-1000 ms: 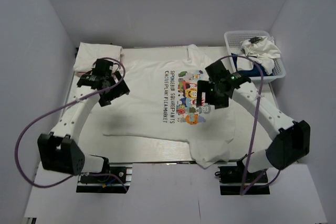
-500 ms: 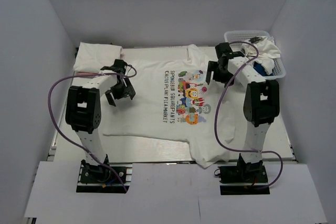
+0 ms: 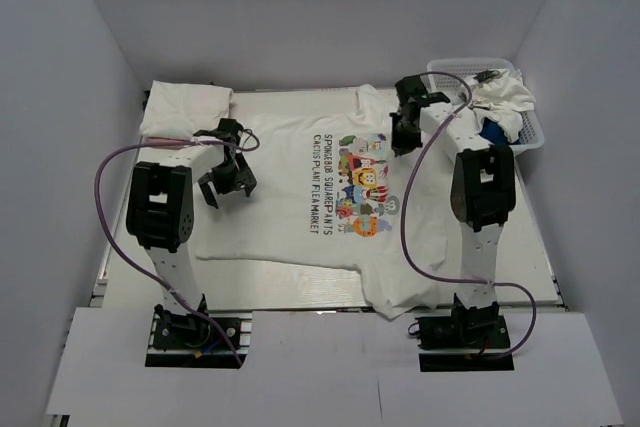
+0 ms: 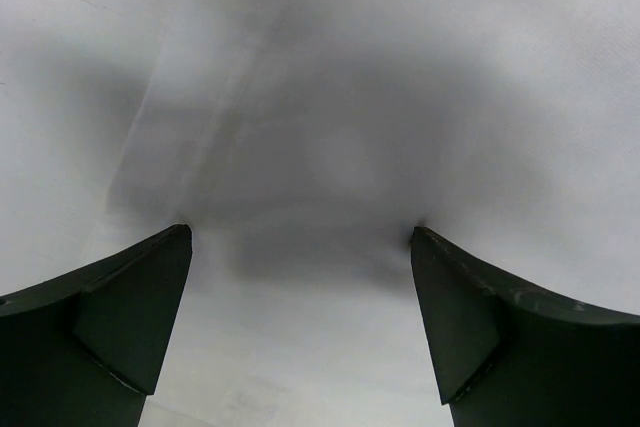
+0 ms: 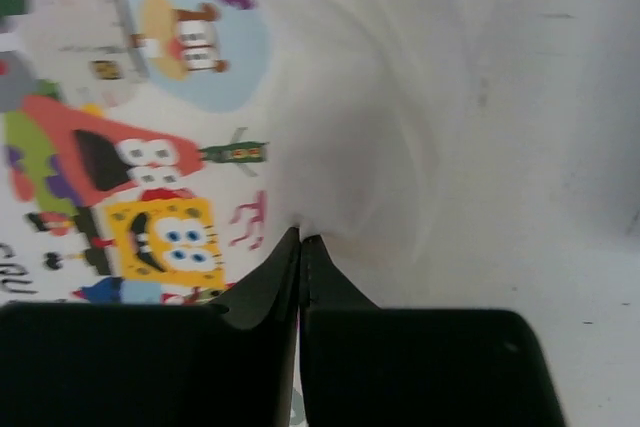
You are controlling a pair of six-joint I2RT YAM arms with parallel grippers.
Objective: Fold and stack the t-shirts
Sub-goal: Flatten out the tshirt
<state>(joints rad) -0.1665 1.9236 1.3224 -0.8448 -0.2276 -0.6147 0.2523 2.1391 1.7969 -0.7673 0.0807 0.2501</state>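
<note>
My R gripper (image 3: 403,137), wide over the print a sec ago, is now farther off and shut on a pinch of the printed tee (image 3: 300,207). My L gripper (image 3: 226,185) is wide open over the tee's left half. Count: 1 tee spread on table (image 3: 525,237), 1 folded tee (image 3: 185,107) far left, 1 basket (image 3: 455,64). Collar points right, long axis left-right.

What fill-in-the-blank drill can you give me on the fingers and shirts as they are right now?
The right fingers are ___ on a pinch of the printed t-shirt, beside its cartoon print.
The left fingers stand ___ over a plain white part of that shirt.
The folded white shirt lies at the far ___ corner, beyond the left arm.
Missing words: shut; open; left.
</note>
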